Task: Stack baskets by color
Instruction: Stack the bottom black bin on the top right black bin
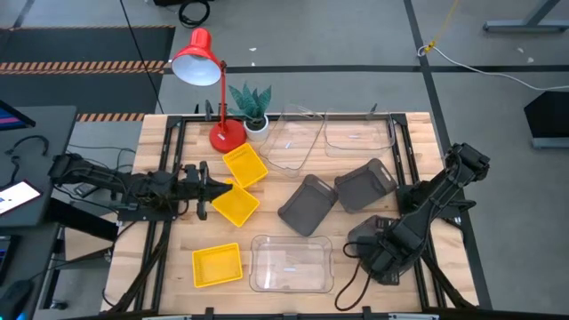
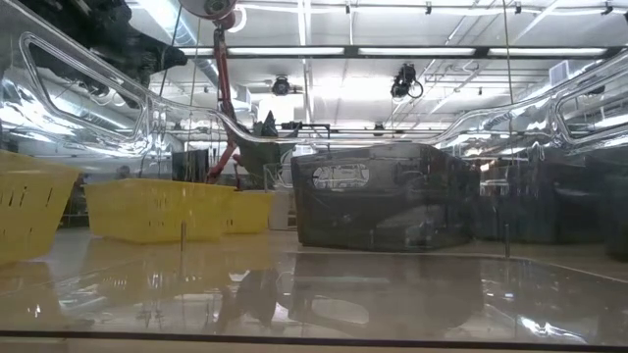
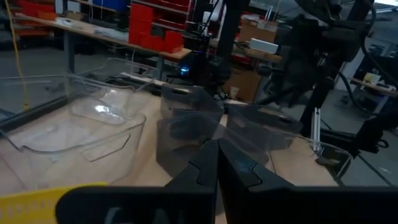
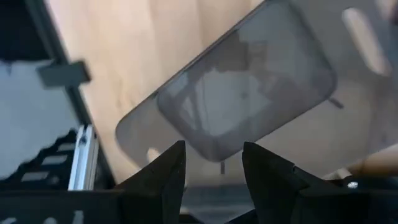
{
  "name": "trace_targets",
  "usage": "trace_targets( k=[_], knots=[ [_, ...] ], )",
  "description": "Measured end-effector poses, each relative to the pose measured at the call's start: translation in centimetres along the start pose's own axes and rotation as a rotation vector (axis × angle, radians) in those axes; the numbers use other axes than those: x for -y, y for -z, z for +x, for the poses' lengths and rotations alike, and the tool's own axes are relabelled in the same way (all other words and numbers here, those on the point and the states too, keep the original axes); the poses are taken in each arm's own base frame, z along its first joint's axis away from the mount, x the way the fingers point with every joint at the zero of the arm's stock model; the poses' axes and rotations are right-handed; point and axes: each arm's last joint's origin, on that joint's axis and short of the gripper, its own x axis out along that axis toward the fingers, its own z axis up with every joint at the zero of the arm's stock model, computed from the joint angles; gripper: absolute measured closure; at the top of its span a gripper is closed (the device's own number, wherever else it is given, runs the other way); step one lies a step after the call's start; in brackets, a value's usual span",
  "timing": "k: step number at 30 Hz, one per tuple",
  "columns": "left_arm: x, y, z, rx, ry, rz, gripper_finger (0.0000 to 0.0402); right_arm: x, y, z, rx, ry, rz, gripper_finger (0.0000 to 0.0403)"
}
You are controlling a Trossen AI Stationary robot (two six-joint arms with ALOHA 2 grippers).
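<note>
Baskets scattered across the table [image 1: 160, 267], both arms raised over it.

The left gripper [image 1: 206, 188] sits pinched shut on nothing, right beside a yellow basket [image 1: 236, 204] near the table's left middle; a second yellow basket [image 1: 244, 166] lies tilted just behind that one, touching it, and a third yellow basket [image 1: 218, 265] rests flat toward the front edge. The right gripper [image 4: 213, 163] hangs over a dark grey basket [image 4: 242, 99] at the right side, its fingers spread apart and gripping nothing. Two more grey baskets, one [image 1: 308, 204] and another [image 1: 364, 185], lean together mid-table. One clear basket [image 1: 291, 263] lies at the front beside the flat yellow one; two clear baskets [image 1: 356, 133] sit at the back near the red lamp [image 1: 197, 59] and the potted plant [image 1: 252, 105].
</note>
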Motion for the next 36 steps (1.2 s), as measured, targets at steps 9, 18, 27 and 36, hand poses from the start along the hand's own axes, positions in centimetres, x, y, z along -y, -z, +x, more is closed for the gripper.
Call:
trace_targets(
  k=[9,18,27,36],
  knots=[
    [-0.1,0.2,0.0,-0.023,-0.007,-0.027,0.0390,-0.8,1.4,0.2,-0.029,0.005,-0.259,0.0239],
    [-0.1,0.5,0.0,-0.054,-0.015,-0.029,0.0388,-3.8,3.3,2.4,-0.049,-0.012,-0.261,0.0239],
    [-0.1,0.4,0.0,-0.043,-0.014,-0.006,0.0388,-5.5,4.5,6.2,-0.141,0.111,-0.297,0.0240],
    [-0.2,0.3,0.0,-0.030,-0.040,0.015,0.0389,-5.7,4.4,7.2,-0.157,0.146,-0.285,0.0295]
  ],
)
